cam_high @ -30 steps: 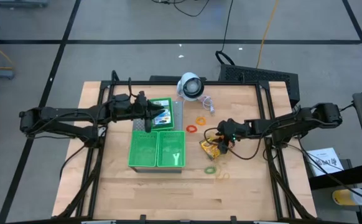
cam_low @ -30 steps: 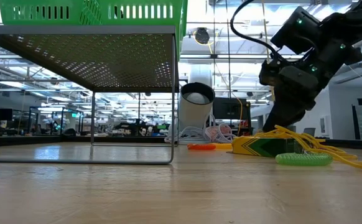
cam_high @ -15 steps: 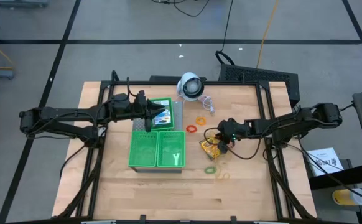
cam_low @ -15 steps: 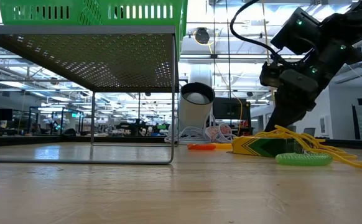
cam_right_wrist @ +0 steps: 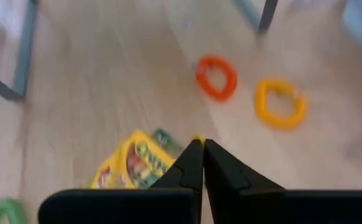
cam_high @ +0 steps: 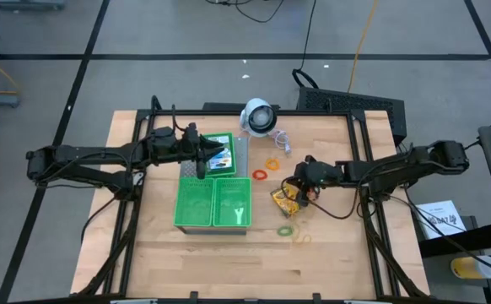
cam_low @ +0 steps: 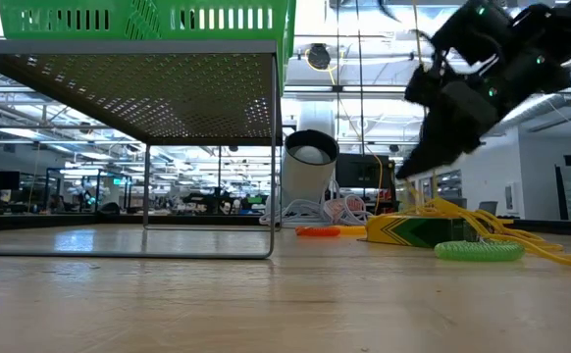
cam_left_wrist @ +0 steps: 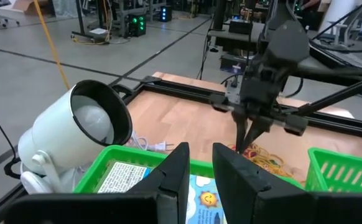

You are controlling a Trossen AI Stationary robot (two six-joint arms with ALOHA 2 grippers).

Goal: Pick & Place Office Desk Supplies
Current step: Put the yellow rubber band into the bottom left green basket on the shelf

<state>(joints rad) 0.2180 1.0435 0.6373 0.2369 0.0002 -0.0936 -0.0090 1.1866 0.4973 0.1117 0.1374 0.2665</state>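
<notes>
Your right gripper (cam_right_wrist: 198, 149), fingers pressed together on a thin yellow rubber band, hovers just above the crayon box (cam_right_wrist: 131, 165).

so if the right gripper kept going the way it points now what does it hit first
Probably the crayon box lying on the table. The right gripper, fingers shut, hangs above its edge in the right wrist view, with tan-yellow rubber bands tangled there. How far above is unclear.
</notes>
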